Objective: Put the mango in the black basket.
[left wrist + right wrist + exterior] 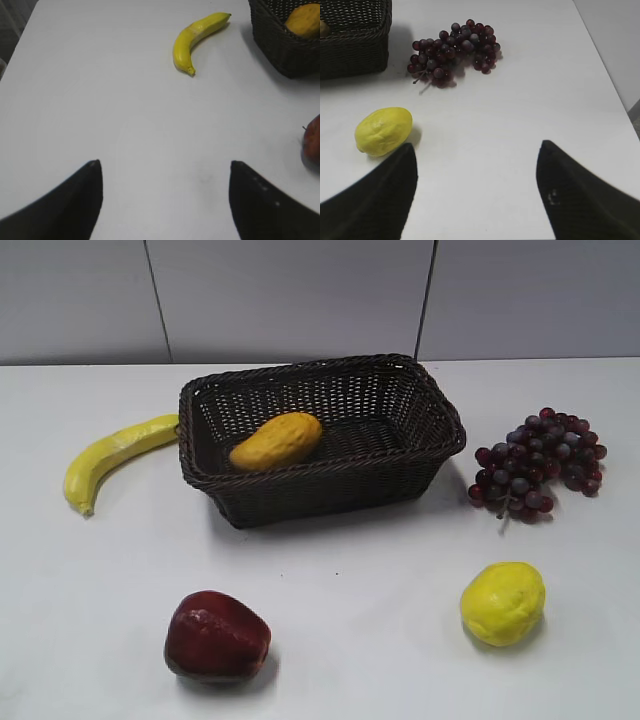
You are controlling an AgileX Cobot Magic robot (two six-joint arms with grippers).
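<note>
Mango point(276, 440) inside black basket point(330, 490)

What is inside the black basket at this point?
The black basket holds only the mango, lying on the woven floor at its left end. The rest of the floor looks bare, though the near wall hides the strip just behind it.

White table point(400, 640) carries: black basket point(400, 475), banana point(110, 455), grapes point(540, 462), apple point(215, 635), lemon point(502, 602).
</note>
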